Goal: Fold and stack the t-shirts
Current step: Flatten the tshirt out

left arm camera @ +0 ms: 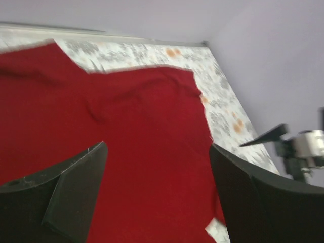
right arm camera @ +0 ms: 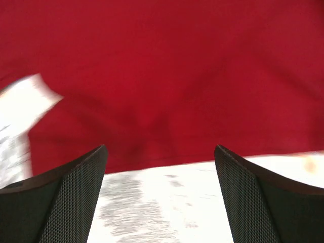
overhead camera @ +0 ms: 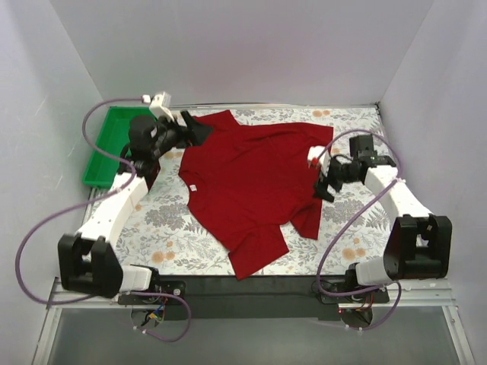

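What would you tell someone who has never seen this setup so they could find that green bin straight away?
Find the flower-patterned table with the dark red t-shirt spread on it. Look to its far left corner, just left of the left arm. The bin there is an open tub and the only bright green thing in view.

No readable txt; t-shirt (overhead camera: 255, 179) neck label (overhead camera: 193, 188) too small, maybe blank.

One t-shirt (overhead camera: 251, 175), one green bin (overhead camera: 103, 152), two arms (overhead camera: 114, 205).

end effector (left arm camera: 158, 147) jaws apart, red t-shirt (left arm camera: 136, 111) beneath
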### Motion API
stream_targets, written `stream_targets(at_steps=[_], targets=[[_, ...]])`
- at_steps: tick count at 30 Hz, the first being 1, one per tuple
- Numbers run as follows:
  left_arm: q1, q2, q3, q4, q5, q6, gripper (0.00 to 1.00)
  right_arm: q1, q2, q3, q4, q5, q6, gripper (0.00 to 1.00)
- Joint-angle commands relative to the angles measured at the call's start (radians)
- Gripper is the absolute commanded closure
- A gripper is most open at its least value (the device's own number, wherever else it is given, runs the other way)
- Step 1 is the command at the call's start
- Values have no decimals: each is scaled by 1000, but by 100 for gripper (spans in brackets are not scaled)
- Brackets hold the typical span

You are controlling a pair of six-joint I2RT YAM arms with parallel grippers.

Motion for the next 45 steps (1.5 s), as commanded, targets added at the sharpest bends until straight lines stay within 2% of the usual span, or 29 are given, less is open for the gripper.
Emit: stream_targets(at_steps=[1, 2, 6, 12, 15, 16, 21, 28, 34, 37, 40, 41, 43, 45], targets=[[-33, -186, -301, -123, 70, -145, 26, 73, -108, -166, -200, -43, -248, 24], [-36, -244, -350, -135, 70, -182, 26, 122, -128, -189, -197, 3, -222, 25], [-52, -468, -556, -200, 42, -291, 27, 167, -199, -270, -186, 50, -169, 29], [-121, -531, -684, -293, 58, -434, 32, 178, -252, -390, -178, 123, -201, 29], [-174, -542, -723, -349, 36, -518, 32, 188, -268, -439, -142, 142, -201, 29], [-217, -543, -759, -337, 19, -600, 32, 194, -266, -466, -111, 166, -172, 30], [-269, -513, -802, -321, -47, -710, 33, 204, -254, -482, 5, 224, -94, 34], [-293, -453, -825, -288, -123, -753, 34, 227, -243, -505, 90, 244, -37, 35], [-302, -313, -833, -186, -142, -759, 35, 262, -234, -536, 101, 238, -41, 40], [-303, -268, -837, -151, -146, -752, 42, 264, -236, -542, 104, 246, -43, 44], [-306, -238, -846, -111, -143, -745, 56, 264, -234, -542, 104, 248, -35, 52], [-308, -221, -851, -100, -136, -742, 65, 264, -237, -539, 104, 248, -33, 56], [-309, -205, -857, -76, -107, -729, 74, 264, -239, -534, 102, 254, -21, 62], [-311, -198, -866, -48, -91, -716, 87, 264, -245, -526, 102, 255, -12, 68]])
